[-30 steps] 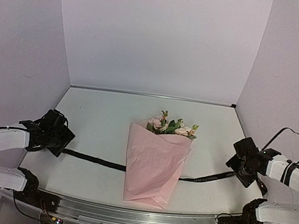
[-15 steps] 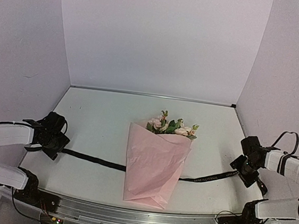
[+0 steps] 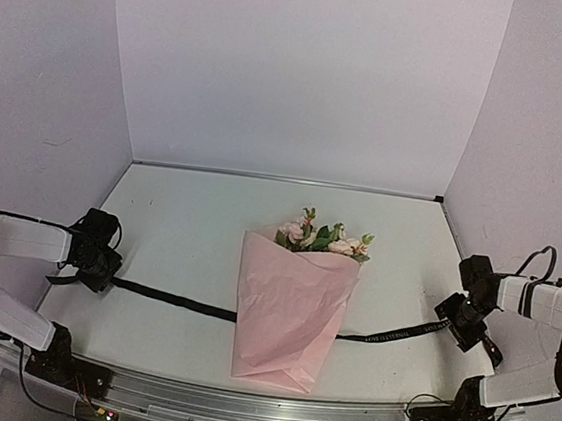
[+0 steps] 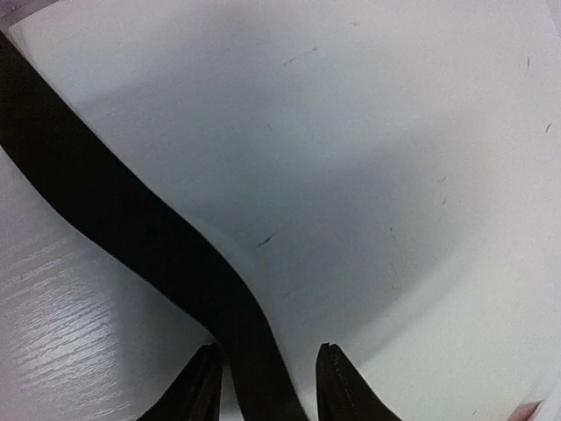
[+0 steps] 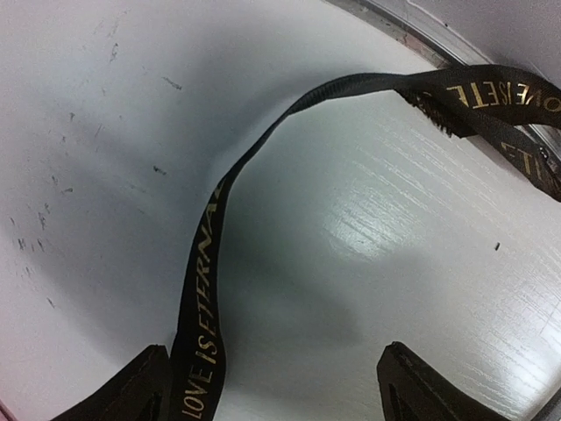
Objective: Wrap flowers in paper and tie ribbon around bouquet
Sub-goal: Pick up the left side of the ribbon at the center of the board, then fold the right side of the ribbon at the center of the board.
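Observation:
The bouquet lies in the middle of the table, its pink paper (image 3: pixel 288 312) cone holding the flowers (image 3: pixel 323 237) at its far end. The black ribbon (image 3: pixel 176 300) runs under the cone, left to right. My left gripper (image 3: pixel 101 274) is low over the ribbon's left end. In the left wrist view the ribbon (image 4: pixel 131 228) passes between the narrowly spaced jaws of that gripper (image 4: pixel 269 353), with a gap on its right side. My right gripper (image 3: pixel 458 325) is at the ribbon's right end. It stands wide open (image 5: pixel 273 351), and the lettered ribbon (image 5: pixel 210 254) runs beside its left finger.
White walls close the table (image 3: pixel 189 221) at the back and on both sides. A metal rail (image 3: pixel 260 409) runs along the near edge between the arm bases. The ribbon's frayed right end (image 5: pixel 491 92) curls near the table's metal edge.
My left gripper has drawn back to the left and its jaws have narrowed around the ribbon. My right gripper shifted slightly right. The bouquet has not moved.

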